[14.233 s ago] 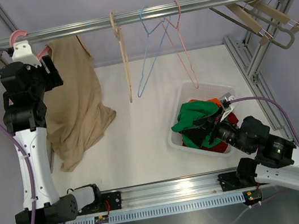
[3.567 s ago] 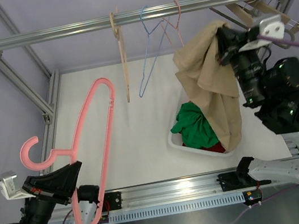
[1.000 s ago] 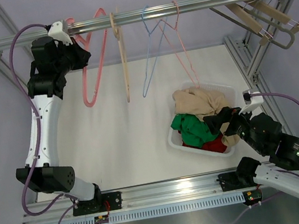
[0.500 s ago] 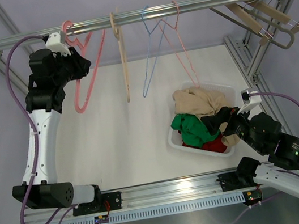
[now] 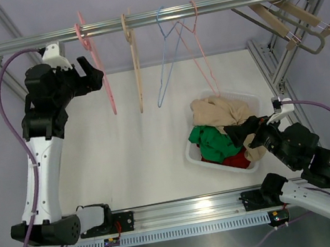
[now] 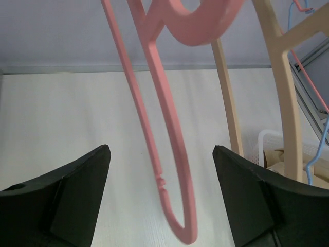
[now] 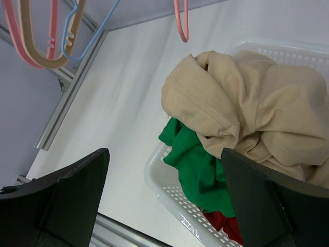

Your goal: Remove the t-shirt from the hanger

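The tan t-shirt (image 5: 220, 113) lies crumpled in the white basket (image 5: 193, 155), on top of green and red clothes. It also shows in the right wrist view (image 7: 247, 103). The bare pink hanger (image 5: 97, 65) hangs on the top rail (image 5: 227, 3). My left gripper (image 5: 93, 78) is open beside it. In the left wrist view the hanger (image 6: 169, 170) hangs between my wide-open jaws (image 6: 160, 149) without touching them. My right gripper (image 5: 246, 130) is open and empty over the basket's near side, as the right wrist view (image 7: 164, 152) also shows.
A wooden hanger (image 5: 134, 59), a blue wire hanger (image 5: 164, 60) and a thin pink wire hanger (image 5: 201, 54) hang on the same rail. Wooden clip hangers (image 5: 286, 14) sit at the far right. Frame posts stand at both sides. The green garment (image 7: 198, 164) hangs toward the basket rim (image 7: 169, 190).
My left gripper has let go of the pink hanger, which now hangs straight from the rail, and the arm has drawn back left. The right arm has moved a little.
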